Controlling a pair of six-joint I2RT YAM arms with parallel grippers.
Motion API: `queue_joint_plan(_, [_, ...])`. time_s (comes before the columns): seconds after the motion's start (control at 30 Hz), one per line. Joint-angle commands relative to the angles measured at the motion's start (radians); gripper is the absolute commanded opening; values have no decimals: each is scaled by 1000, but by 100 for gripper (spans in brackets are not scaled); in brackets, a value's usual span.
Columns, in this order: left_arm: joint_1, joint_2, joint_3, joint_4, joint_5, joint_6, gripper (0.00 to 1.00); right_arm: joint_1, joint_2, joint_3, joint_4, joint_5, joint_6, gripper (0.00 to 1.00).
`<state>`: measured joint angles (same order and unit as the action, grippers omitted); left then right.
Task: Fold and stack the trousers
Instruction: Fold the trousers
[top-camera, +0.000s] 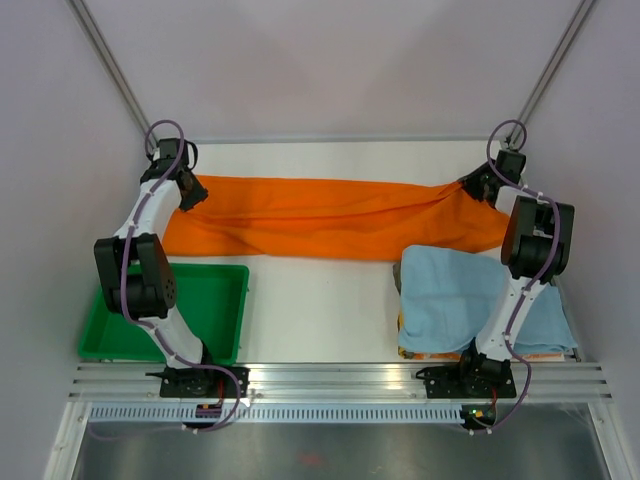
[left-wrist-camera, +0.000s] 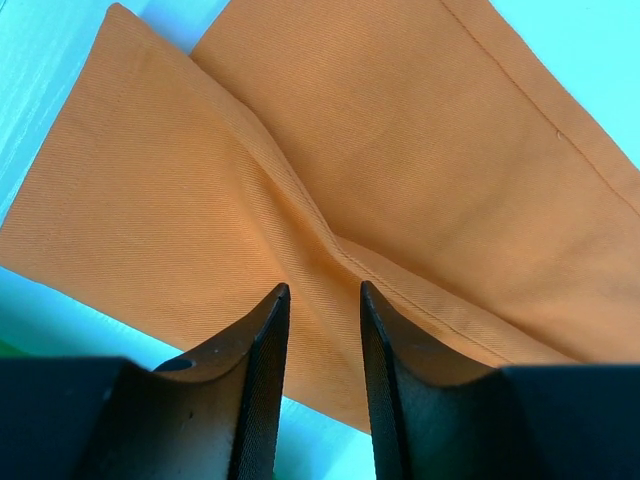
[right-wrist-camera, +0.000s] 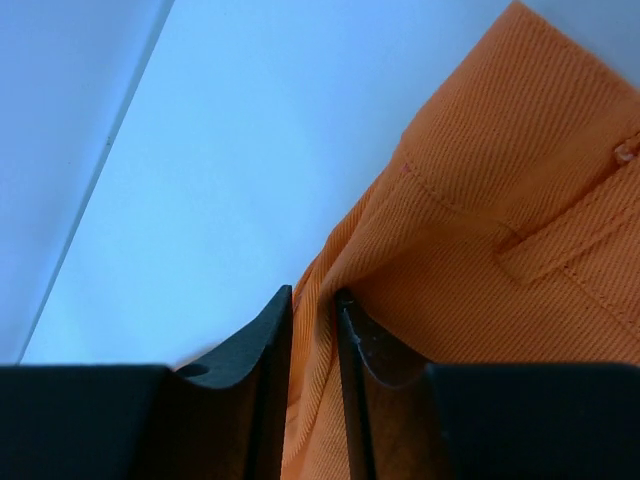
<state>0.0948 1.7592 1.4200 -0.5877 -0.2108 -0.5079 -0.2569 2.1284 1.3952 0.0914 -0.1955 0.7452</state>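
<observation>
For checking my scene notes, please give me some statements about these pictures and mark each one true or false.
1. The trousers lie stretched across the far part of the table. True.
2. The trousers lie in the tray. False: they lie on the table beyond it.
3. The blue cloth lies at the near right. True.
4. The right tool pinches the blue cloth. False: it pinches the trousers.
</observation>
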Motion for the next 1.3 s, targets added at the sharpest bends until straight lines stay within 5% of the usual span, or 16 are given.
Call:
queue_joint_plan(0.0, [5, 14, -4, 38, -21, 6, 41, 7, 1, 44, 61, -9, 59, 29])
queue_joint_plan(0.33, [57, 140, 46, 0, -38, -144, 44, 5, -42, 93, -192, 140, -115, 59])
queue_joint_plan(1.0, [74, 310, 118, 85, 44, -264, 45, 5, -91, 80, -242, 129, -195, 60])
queue_joint_plan(1.1, [74, 335, 125, 78, 30, -267, 41, 5, -107, 79, -242, 146, -195, 60])
queue_joint_plan(1.17, [75, 336, 128, 80, 21, -271, 28, 5, -128, 71, -245, 160, -202, 60])
queue_joint_plan(1.23, [74, 329, 128, 95, 22, -267, 2, 5, -145, 65, -252, 175, -216, 60])
queue_joint_plan(1.27, [74, 322, 138, 100, 30, -261, 2, 5, -148, 64, -268, 182, -224, 60])
